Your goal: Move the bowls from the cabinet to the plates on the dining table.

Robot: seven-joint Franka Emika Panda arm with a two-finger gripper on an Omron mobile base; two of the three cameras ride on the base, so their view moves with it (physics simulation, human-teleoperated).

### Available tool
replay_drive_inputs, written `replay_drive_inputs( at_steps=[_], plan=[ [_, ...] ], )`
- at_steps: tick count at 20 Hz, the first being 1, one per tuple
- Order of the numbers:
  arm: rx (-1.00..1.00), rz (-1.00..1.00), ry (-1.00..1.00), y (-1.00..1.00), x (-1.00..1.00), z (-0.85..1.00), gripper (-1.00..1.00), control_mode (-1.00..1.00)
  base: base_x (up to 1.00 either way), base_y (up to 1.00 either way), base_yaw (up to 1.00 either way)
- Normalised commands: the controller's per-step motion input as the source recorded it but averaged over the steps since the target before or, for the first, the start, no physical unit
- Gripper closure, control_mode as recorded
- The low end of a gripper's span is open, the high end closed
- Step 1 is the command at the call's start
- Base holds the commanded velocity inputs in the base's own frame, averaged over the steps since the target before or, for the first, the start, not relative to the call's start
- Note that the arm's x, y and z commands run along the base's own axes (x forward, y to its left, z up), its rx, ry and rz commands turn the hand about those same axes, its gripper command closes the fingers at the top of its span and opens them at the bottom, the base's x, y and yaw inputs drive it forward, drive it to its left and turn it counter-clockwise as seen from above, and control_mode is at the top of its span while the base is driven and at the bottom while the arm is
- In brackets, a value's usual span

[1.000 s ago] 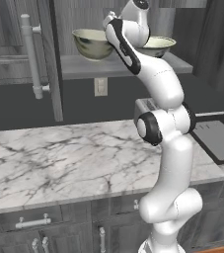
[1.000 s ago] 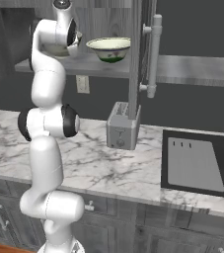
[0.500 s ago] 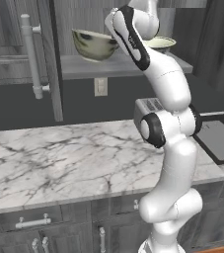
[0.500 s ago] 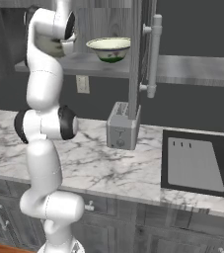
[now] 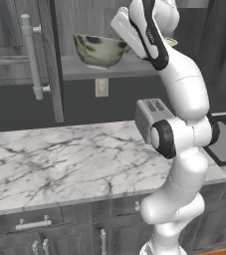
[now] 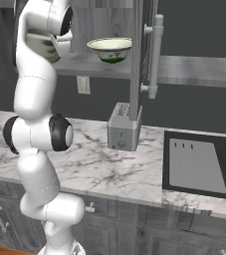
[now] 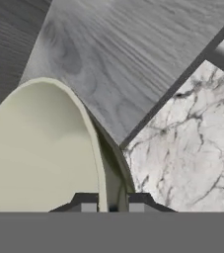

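My gripper (image 7: 108,205) is shut on the rim of a pale cream-green bowl (image 7: 39,148), one finger inside and one outside. In the left base view this bowl (image 5: 99,50) hangs tilted at the front of the open cabinet's shelf (image 5: 79,73), held from its right side. A second bowl (image 6: 110,49) stands upright on the same shelf (image 6: 84,64), further right. The arm hides most of the held bowl (image 6: 41,45) in the right base view. The plates and the dining table are out of view.
The cabinet doors stand open, with long silver handles (image 5: 32,55) (image 6: 157,55) on both sides of the shelf. Below lies a marble counter (image 5: 59,159) with a toaster (image 5: 152,117) (image 6: 123,127) and a dark sink (image 6: 194,164) to the right.
The arm's upper links have swung and the hand has turned. The held bowl has shifted slightly outward and down from the shelf. The other bowl has not moved.
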Motion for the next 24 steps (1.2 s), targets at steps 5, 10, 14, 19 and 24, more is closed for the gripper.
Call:
replay_drive_inputs(
  at_steps=[5, 10, 14, 19, 24],
  plan=[
    [-0.02, 0.11, -0.03, -0.15, -1.00, -0.16, 1.00, -1.00, 0.00, 0.00, 0.00],
    [-0.11, 0.08, -0.08, -0.17, -1.00, -0.35, 1.00, -1.00, 0.00, 0.00, 0.00],
    [-0.18, 0.10, -0.05, -0.13, -0.98, -0.58, 1.00, -1.00, 0.00, 0.00, 0.00],
    [-0.19, 0.09, -0.05, -0.12, -0.98, -0.61, 1.00, -1.00, 0.00, 0.00, 0.00],
    [-0.16, 0.09, -0.09, -0.21, -0.96, -0.58, 1.00, -1.00, 0.00, 0.00, 0.00]
  ],
)
